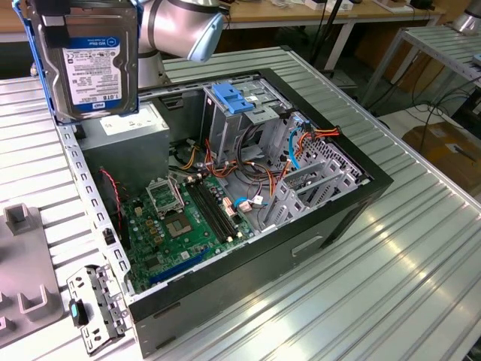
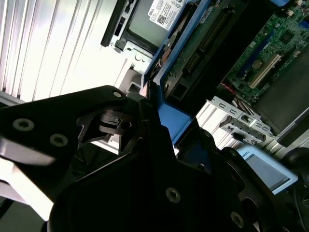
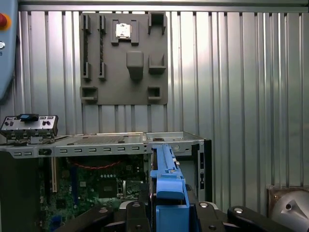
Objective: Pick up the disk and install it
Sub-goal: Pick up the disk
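Rounded silver-grey arm joint with a pale blue end cap. Matte black gripper of flat, angular link plates in the second wrist view, dotted with round silvery screw heads; same black links and bright screws in the first wrist view.

The disk is dull grey metal with smooth blue plastic rails (paper label, slightly glossy). The table is ribbed bare metal.

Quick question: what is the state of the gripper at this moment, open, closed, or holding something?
Gripper: closed on the disk, gripping it by its flat faces and holding it in the air at the open computer case.
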Motion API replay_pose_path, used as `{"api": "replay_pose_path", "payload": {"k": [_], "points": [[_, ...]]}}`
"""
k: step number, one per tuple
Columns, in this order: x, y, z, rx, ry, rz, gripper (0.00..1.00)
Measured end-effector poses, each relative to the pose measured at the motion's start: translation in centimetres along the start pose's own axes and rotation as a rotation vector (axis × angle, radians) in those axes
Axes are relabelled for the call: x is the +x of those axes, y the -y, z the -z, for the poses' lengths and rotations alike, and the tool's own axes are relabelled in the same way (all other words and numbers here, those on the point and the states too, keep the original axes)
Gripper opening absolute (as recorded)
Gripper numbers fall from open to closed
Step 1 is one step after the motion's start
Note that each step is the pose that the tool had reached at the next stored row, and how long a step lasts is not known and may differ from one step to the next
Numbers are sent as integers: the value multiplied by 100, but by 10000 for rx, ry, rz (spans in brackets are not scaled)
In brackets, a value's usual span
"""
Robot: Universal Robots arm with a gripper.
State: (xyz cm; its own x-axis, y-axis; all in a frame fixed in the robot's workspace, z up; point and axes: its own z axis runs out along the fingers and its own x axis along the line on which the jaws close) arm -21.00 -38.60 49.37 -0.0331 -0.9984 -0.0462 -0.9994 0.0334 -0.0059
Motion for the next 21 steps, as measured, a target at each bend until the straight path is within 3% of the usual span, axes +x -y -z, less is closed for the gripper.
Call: {"api": "replay_pose_path", "payload": {"k": [21], "points": [[-8,420,-4,0,-4,-1,37]]}}
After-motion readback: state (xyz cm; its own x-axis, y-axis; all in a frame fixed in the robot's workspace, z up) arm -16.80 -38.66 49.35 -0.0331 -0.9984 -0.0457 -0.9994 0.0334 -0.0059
